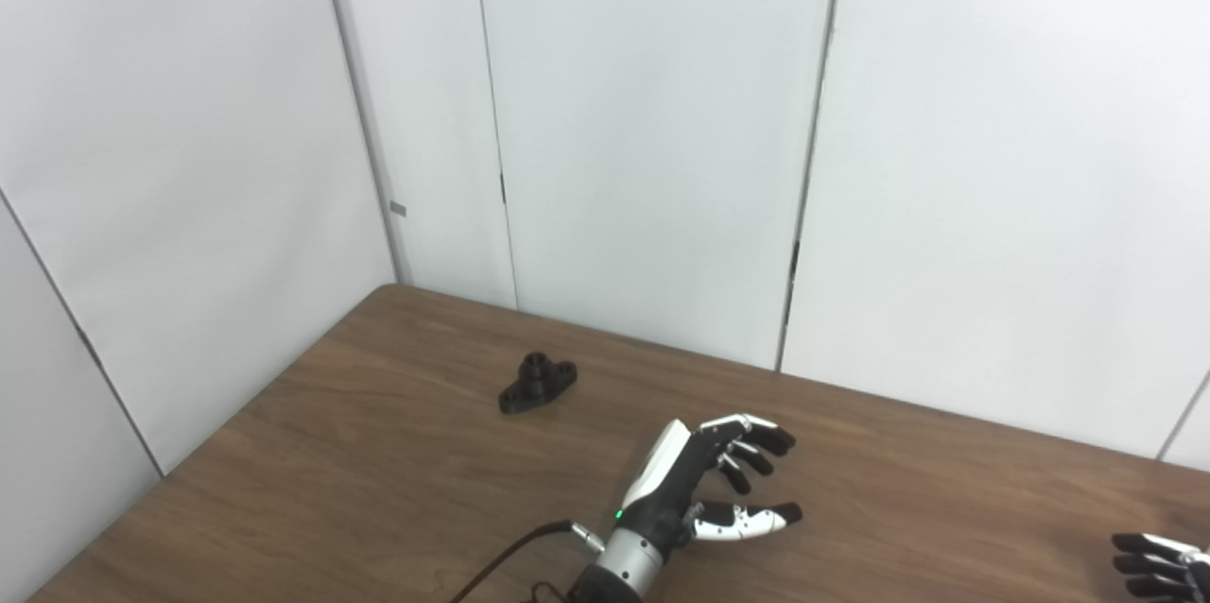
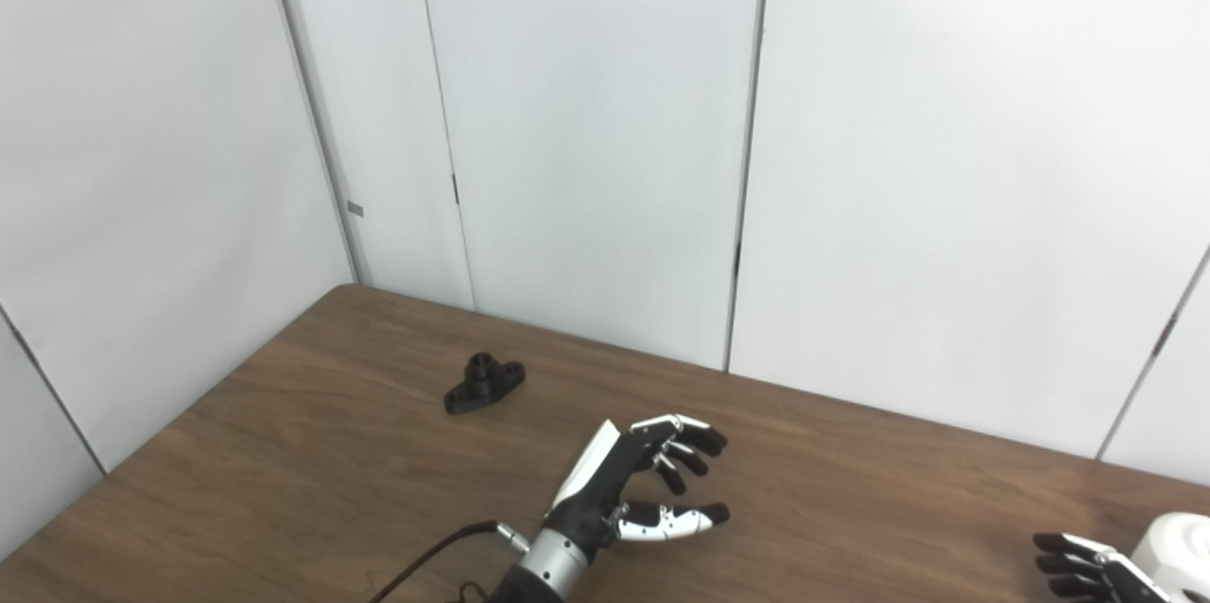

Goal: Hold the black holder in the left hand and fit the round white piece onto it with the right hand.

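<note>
The black holder lies flat on the brown tabletop, toward the far left corner, its raised boss pointing up and its long axis running on a diagonal from near-left to far-right. The left hand hovers near the middle of the tabletop with fingers and thumb spread apart and nothing between them; the holder sits up and to the left of it, apart from it and beyond its back rather than in front of its palm. That is the relation the next move turns on: the hand opens toward the right, away from the holder, so it would likely have to swing left and turn before closing across the holder's narrow waist. The right hand is only partly in frame at the bottom right edge; its fingers look loosely apart, though I cannot tell for certain. Just beside it, the round white piece shows in the right eye view.
</note>
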Robot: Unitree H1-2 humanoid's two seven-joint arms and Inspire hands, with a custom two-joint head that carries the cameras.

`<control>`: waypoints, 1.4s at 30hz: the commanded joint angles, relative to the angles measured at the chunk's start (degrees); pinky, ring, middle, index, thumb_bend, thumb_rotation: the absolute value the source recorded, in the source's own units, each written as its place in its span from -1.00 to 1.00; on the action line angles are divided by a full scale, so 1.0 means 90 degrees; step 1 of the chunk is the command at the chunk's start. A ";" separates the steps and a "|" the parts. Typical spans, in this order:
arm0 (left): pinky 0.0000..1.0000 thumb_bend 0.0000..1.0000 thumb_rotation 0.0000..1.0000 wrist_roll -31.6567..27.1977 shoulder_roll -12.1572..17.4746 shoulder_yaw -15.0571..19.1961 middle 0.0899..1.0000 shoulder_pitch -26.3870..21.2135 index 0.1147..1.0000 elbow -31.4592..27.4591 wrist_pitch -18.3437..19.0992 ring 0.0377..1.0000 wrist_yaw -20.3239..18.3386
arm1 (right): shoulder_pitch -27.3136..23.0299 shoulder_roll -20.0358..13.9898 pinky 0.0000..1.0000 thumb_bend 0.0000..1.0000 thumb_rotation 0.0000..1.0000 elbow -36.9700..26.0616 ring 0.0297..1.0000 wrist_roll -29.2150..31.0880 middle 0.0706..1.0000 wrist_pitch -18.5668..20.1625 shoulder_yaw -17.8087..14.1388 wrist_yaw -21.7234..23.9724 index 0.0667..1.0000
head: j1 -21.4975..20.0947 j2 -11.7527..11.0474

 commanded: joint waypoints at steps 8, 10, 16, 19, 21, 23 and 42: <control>-0.01 0.50 -1.00 -0.0174 0.0471 0.0219 0.19 -0.0257 0.16 -0.0629 0.0177 0.16 -0.0151 | -0.0206 -0.0125 0.15 0.24 -1.00 -0.0226 0.23 0.0096 0.26 -0.0275 -0.0080 -0.0005 0.31 | 0.0024 0.0029; -0.03 0.52 -1.00 -0.0124 0.0523 0.0247 0.19 -0.0281 0.15 -0.0641 0.0121 0.15 -0.0095 | -0.0203 -0.0131 0.14 0.23 -1.00 -0.0251 0.23 0.0132 0.26 -0.0260 -0.0091 0.0025 0.31 | 0.0028 0.0034; -0.03 0.59 -0.89 0.0103 0.0677 0.0360 0.32 -0.0312 0.19 -0.0766 0.0176 0.25 0.0036 | -0.0208 -0.0150 0.14 0.22 -0.99 -0.0257 0.23 0.0165 0.26 -0.0292 -0.0105 0.0043 0.32 | 0.0056 0.0058; 0.01 0.56 -0.84 0.0225 0.0807 0.0439 0.38 -0.0304 0.22 -0.0870 0.0227 0.33 0.0060 | -0.0210 -0.0146 0.12 0.23 -1.00 -0.0280 0.22 0.0164 0.26 -0.0288 -0.0124 0.0044 0.32 | 0.0087 0.0070; 0.00 0.54 -0.85 0.0274 0.0865 0.0506 0.37 -0.0297 0.22 -0.0863 0.0167 0.31 0.0159 | -0.0211 -0.0148 0.12 0.24 -1.00 -0.0298 0.21 0.0165 0.25 -0.0253 -0.0136 0.0069 0.31 | 0.0104 0.0084; -0.02 0.54 -0.84 0.0503 0.0933 0.0557 0.35 -0.0281 0.21 -0.0865 0.0213 0.28 0.0342 | -0.0212 -0.0148 0.14 0.24 -1.00 -0.0326 0.23 0.0178 0.26 -0.0196 -0.0145 0.0113 0.32 | 0.0121 0.0090; 0.31 0.56 -0.66 0.0789 0.1390 0.1335 0.56 -0.0349 0.23 -0.1036 0.0908 0.58 0.0888 | -0.0241 -0.0182 0.14 0.25 -1.00 -0.0288 0.22 0.0262 0.26 -0.0352 -0.0168 0.0177 0.31 | 0.0214 0.0171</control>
